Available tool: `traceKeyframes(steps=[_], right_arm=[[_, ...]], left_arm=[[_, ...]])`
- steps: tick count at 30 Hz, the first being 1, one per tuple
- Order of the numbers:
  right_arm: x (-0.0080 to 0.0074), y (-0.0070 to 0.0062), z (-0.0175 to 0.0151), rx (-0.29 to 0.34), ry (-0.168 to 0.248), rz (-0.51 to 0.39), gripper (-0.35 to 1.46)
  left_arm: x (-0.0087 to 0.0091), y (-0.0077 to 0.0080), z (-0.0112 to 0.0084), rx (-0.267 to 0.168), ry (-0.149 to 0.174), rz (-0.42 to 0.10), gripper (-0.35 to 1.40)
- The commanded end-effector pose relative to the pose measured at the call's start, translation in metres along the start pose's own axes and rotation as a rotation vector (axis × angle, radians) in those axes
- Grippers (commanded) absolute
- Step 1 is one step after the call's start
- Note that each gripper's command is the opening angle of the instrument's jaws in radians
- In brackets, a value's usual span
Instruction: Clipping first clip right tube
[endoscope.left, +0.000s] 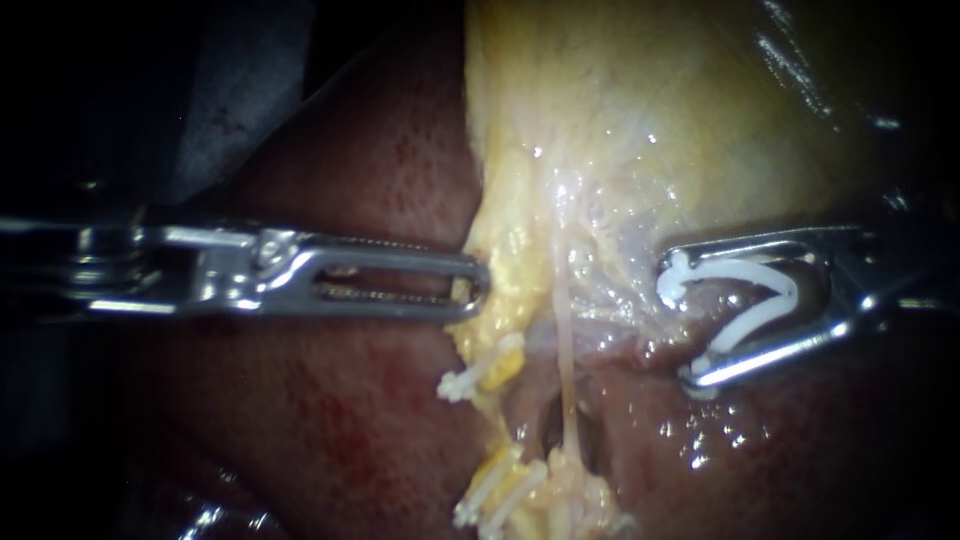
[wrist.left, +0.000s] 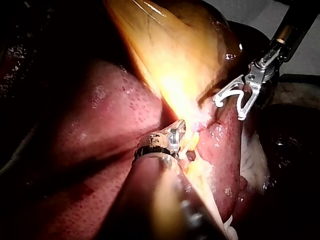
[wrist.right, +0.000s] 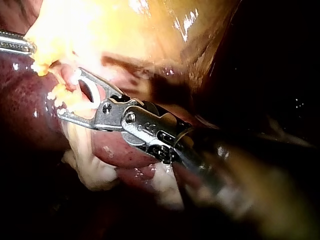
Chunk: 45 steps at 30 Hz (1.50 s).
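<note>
A thin pale tube (endoscope.left: 564, 340) runs down the middle of the endoscope view from the yellow gallbladder (endoscope.left: 650, 100). My right instrument (endoscope.left: 682, 315) comes in from the right, its jaws wide apart with a white open clip (endoscope.left: 745, 300) seated between them. The clip's mouth faces the tube and stops a little to the right of it. My left instrument (endoscope.left: 470, 288) comes in from the left, its jaws shut on the yellow tissue at the gallbladder's edge (endoscope.left: 495, 270). The right wrist view shows the clip (wrist.right: 92, 97) in the jaws (wrist.right: 70, 92), close against the pale tissue.
Dark red liver (endoscope.left: 350, 420) lies under and around everything. To the left of the thin tube, white clips sit on yellow tissue: one (endoscope.left: 480, 372) higher and more (endoscope.left: 495, 492) lower. A small dark opening (endoscope.left: 552, 425) shows beside the tube.
</note>
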Motion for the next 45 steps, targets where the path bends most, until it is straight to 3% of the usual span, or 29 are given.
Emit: traceKeyframes(steps=[1,11,19,45], right_arm=[[0.0,0.0,0.0,0.0,0.0,0.0,0.59],[-0.0004,-0.0001,0.0004,0.002,-0.001,-0.004,0.59],[-0.0012,-0.0007,0.0012,0.011,-0.006,-0.012,0.58],[-0.0069,-0.0014,0.009,0.106,-0.065,0.042,0.55]], left_arm=[[-0.0001,-0.0002,-0.0002,0.0,-0.004,-0.001,-0.35],[-0.0002,-0.0016,-0.0019,0.003,-0.013,-0.008,-0.35],[-0.0004,-0.0015,-0.0019,0.003,-0.013,-0.009,-0.35],[-0.0004,-0.0011,-0.0018,0.0,-0.015,-0.009,-0.35]])
